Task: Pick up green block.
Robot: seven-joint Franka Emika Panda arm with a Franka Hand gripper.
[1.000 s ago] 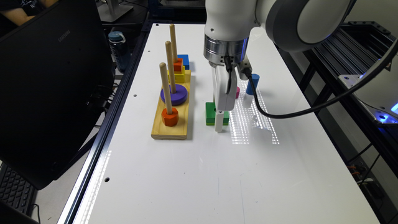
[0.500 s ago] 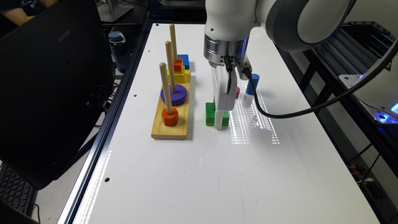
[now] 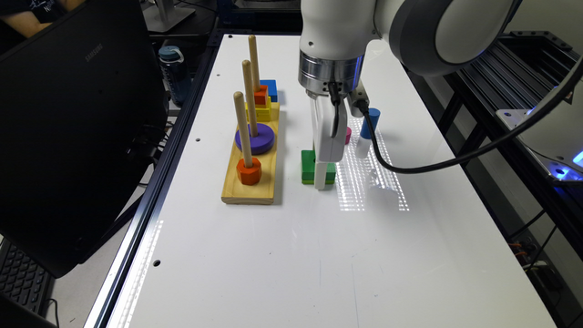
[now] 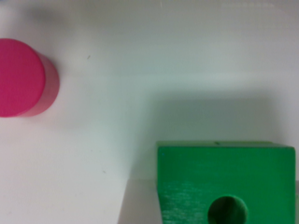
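Green block [image 3: 309, 166] lies flat on white surface [image 3: 282, 255], beside the wooden peg base [image 3: 251, 182] w/ rings on its pegs. Jaws [image 3: 320, 178] right at the block (open). Pink cylinder [image 4: 21, 78] nearby.

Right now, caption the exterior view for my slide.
White gripper lowered at flat square green wooden block on white table, beside wooden peg board.

A wooden peg board [image 3: 249, 191] with 3 pegs holds orange, purple and yellow pieces; a pink cylinder [image 4: 21, 77] and blue cylinder [image 3: 370, 122] stand on the white surface [image 3: 319, 264].
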